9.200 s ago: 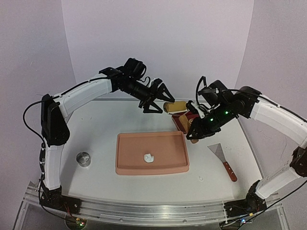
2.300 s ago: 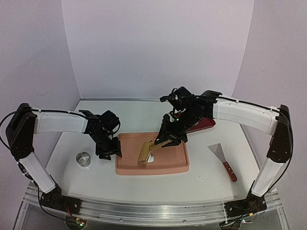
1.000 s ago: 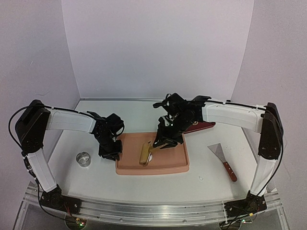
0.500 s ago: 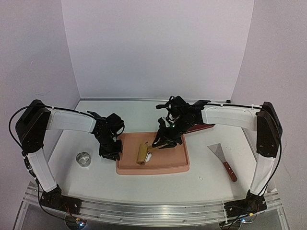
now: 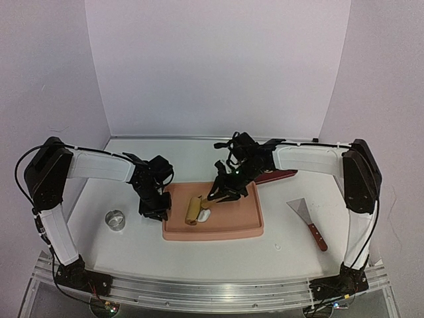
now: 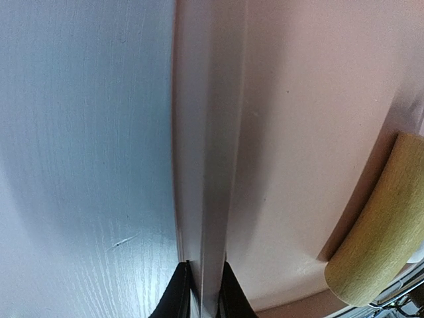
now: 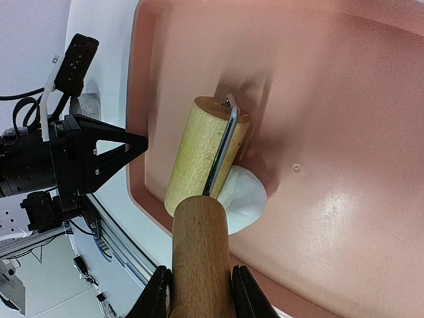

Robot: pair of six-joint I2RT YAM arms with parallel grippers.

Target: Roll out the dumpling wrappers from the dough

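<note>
The dough (image 5: 205,214) is a small rounded white lump with no clear long axis, lying left of middle in the pink tray (image 5: 218,234). Its left side is tucked against the pastry roller (image 5: 193,210), whose wooden drum runs roughly near-to-far. Your right hand (image 5: 220,191) is clamped on the roller's wooden handle, and your left hand (image 5: 156,211) is pinched narrow on the tray's left rim. On the tabletop (image 5: 132,248), a metal ring (image 5: 115,220) sits to the left and a scraper (image 5: 306,221) to the right, both well apart from the tray.
</note>
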